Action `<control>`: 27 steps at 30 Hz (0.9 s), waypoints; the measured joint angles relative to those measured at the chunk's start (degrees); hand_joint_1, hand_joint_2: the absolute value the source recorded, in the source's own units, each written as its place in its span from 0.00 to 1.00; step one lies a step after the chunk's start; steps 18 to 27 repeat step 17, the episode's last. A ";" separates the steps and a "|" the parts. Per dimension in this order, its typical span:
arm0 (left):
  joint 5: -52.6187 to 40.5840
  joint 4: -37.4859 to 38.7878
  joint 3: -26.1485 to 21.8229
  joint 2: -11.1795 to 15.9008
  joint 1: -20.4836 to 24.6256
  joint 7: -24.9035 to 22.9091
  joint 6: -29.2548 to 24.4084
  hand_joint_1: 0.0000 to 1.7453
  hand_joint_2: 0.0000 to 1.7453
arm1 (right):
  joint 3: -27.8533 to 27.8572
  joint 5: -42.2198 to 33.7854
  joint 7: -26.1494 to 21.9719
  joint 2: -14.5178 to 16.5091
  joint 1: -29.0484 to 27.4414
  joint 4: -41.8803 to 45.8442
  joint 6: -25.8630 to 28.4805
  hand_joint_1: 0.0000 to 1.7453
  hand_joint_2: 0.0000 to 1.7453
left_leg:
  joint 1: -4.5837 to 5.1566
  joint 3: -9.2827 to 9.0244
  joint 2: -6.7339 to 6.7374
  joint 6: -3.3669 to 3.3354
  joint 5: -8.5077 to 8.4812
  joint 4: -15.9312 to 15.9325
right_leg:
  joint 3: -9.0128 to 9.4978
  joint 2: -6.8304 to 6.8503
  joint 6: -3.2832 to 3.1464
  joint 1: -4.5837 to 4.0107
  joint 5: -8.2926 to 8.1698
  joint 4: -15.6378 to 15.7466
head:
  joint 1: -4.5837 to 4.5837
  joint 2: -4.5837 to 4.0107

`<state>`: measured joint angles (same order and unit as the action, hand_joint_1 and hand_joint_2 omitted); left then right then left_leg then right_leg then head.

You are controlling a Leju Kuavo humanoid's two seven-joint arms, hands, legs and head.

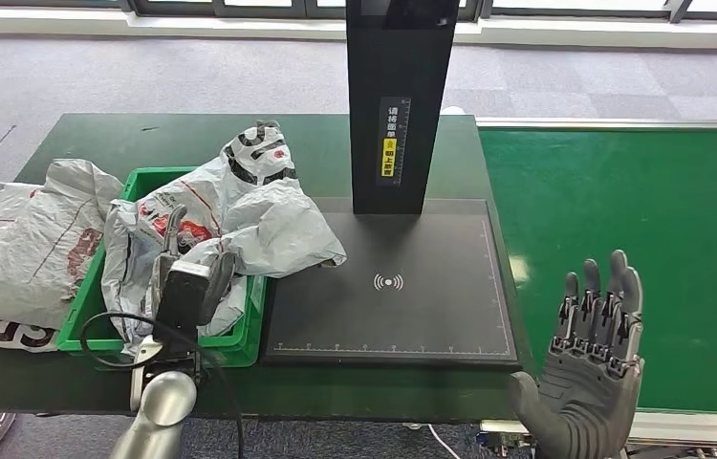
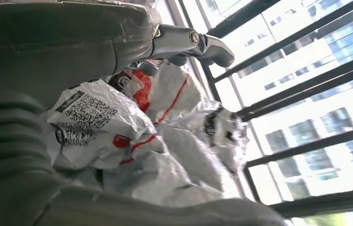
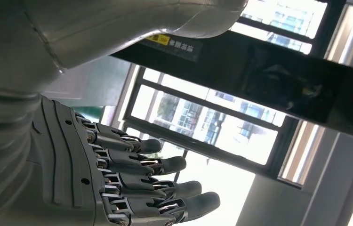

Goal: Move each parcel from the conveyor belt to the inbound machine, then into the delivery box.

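Two surfaces side by side: dark green desk (image 1: 77,143), green conveyor belt (image 1: 622,220) along its right edge. Grey carpet, windows beyond. Black scanner pad (image 1: 412,306) with upright post (image 1: 398,105) mid-desk. Green delivery box (image 1: 149,182) at left, stuffed with crumpled parcels (image 1: 259,206), one spilling onto pad. Another parcel (image 1: 20,249) at left edge. Left hand (image 1: 183,277) over box, grip unclear. Right hand (image 1: 594,335) spread wide, empty, over belt edge.

Parcels (image 1: 240,206): white-grey bags, red and black print. Delivery box (image 1: 82,316): green. Conveyor belt (image 1: 641,210): green. Inbound machine (image 1: 402,296): black, white symbol, yellow label on its post.
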<state>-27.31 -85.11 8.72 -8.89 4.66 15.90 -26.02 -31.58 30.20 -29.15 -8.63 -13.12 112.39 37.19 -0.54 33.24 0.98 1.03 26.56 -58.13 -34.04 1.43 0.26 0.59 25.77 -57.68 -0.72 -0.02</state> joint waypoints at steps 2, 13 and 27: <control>5.32 -5.03 0.88 0.02 -3.57 3.18 -2.14 0.00 0.00 | 0.00 -0.34 0.20 -0.24 -0.90 0.11 1.35 0.00 1.00 | 0.00 0.00 0.02 0.01 0.06 0.00 | -0.03 -0.03 0.01 0.00 0.06 0.00 | -0.01 0.00; 22.45 -18.48 3.13 0.71 -15.01 8.89 -2.84 0.00 0.00 | 0.00 -0.22 0.97 -1.46 -3.39 1.09 2.83 0.00 1.00 | 0.00 -0.01 0.03 -0.06 0.23 0.00 | -0.01 -0.01 0.07 0.01 0.24 0.00 | -0.01 0.00; 34.69 -21.28 3.17 1.28 -17.14 14.84 7.92 0.00 0.00 | 0.00 -2.04 -0.27 -1.54 -4.50 2.25 2.90 0.00 1.00 | 0.00 -0.01 0.03 -0.05 0.24 0.00 | -0.01 -0.02 0.06 0.01 0.25 0.00 | 0.00 0.00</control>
